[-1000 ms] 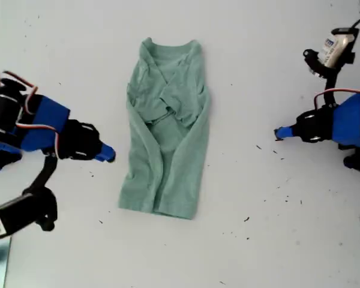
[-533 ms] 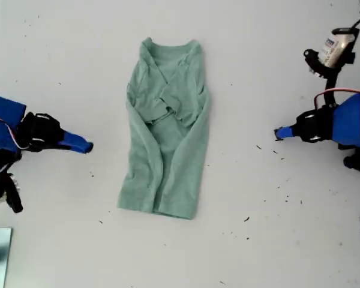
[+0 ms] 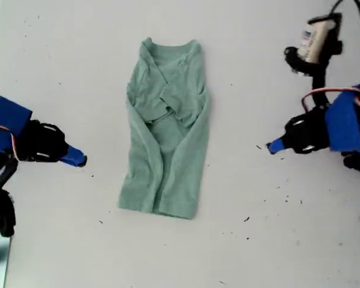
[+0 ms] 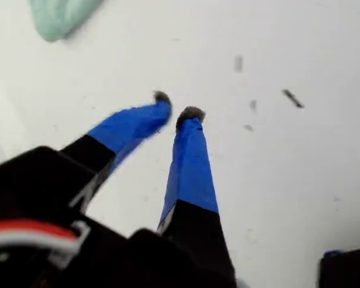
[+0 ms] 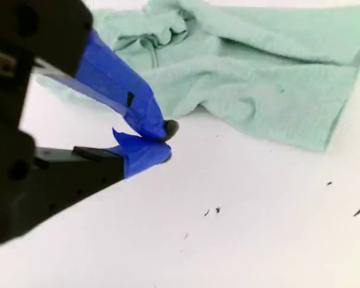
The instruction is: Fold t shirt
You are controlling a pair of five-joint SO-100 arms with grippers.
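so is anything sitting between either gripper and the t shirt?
Nothing visible. Only bare white table with a few dark specks lies between my first gripper and the t shirt, and between my second gripper and it. Both are apart from the cloth.

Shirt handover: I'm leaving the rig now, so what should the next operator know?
My first gripper: jaws slightly apart, empty, over the table at the exterior view's right.
My second gripper: shut, empty, near the shirt's hem end at the exterior view's left.
Shirt: flat mid-table, touched by neither gripper, collar toward the exterior view's top.
Done: sides and sleeves folded in, forming a narrow strip.
Left: probably folding it end to end.
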